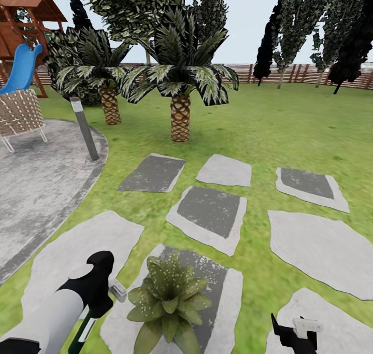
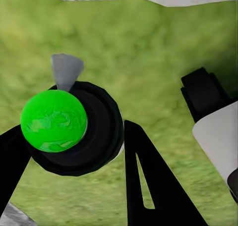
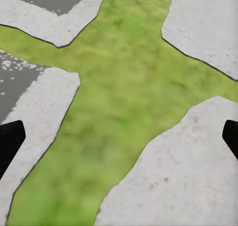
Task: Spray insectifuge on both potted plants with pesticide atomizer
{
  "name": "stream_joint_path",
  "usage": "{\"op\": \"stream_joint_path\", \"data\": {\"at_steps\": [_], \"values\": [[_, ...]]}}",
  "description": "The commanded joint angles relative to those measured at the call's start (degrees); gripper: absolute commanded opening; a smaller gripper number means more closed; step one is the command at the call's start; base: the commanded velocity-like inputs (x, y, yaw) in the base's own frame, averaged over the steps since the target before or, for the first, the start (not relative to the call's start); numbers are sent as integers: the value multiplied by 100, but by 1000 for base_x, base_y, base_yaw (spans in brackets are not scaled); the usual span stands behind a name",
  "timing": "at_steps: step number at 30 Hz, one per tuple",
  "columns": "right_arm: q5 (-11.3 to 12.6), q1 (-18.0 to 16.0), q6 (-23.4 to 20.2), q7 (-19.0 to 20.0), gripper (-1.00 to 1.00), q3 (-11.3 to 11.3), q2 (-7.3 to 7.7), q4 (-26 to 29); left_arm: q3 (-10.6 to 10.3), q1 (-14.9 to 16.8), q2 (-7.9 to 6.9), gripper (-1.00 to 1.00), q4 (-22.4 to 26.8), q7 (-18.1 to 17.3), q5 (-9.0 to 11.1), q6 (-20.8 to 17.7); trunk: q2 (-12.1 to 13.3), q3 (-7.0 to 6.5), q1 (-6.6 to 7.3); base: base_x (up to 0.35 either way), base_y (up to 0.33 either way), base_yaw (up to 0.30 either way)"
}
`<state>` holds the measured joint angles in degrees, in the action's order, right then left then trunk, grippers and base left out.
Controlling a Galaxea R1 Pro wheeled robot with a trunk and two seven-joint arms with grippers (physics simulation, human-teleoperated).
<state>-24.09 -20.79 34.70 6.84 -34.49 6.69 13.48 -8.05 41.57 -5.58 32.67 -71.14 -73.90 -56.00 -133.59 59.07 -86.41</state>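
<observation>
One potted plant (image 1: 168, 299) just right of left claw (image 1: 101, 297), leaves dotted with whitish insectifuge (image 1: 155, 292), sitting on a stepping stone (image 1: 228, 292). Left claw closed around pesticide atomizer (image 2: 72, 129), pale nozzle tip (image 1: 118, 291) aimed at the plant. Right claw (image 1: 295, 333) spread wide, holding nothing, above lawn (image 3: 124, 112).

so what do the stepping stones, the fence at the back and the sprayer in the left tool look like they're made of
Stepping stones: flat pale grey rock or concrete, matte and speckled, some with darker grey patches. Fence: brown horizontal slats, apparently wood. Pesticide atomizer, held between the left tool's fingers: seemingly plastic, with a glossy bright green rounded end, smooth black ring and pale grey nozzle tip.
</observation>
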Motion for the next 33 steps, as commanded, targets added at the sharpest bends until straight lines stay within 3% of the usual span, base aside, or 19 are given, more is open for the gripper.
{"op": "stream_joint_path", "data": {"at_steps": [1, 7, 14, 23, 33], "values": [[1, -4, 19, 58, 100, -49, -1, -3, -27, 3, -2, -100, 11, -58, -36, -43, -2, 5, 1, 0, -3, 0], [0, -4, 19, 56, 100, -49, -1, -3, -7, 8, 151, -100, 201, -61, -36, -43, -2, 5, 1, 0, -1, 0], [-7, -4, 19, 54, 100, -48, -1, -3, -27, 29, 73, -100, 290, -103, -36, 103, -2, 5, 1, 0, 0, 0], [-4, -4, 19, 54, 100, -49, -1, -3, -83, 111, 151, -100, 207, -263, -83, 483, -2, 5, 1, 0, 0, 0], [-7, -4, 19, 54, 100, -49, -1, -3, -91, 38, -82, -100, 196, -413, -132, 781, -2, 5, 1, 0, 0, 0]]}}
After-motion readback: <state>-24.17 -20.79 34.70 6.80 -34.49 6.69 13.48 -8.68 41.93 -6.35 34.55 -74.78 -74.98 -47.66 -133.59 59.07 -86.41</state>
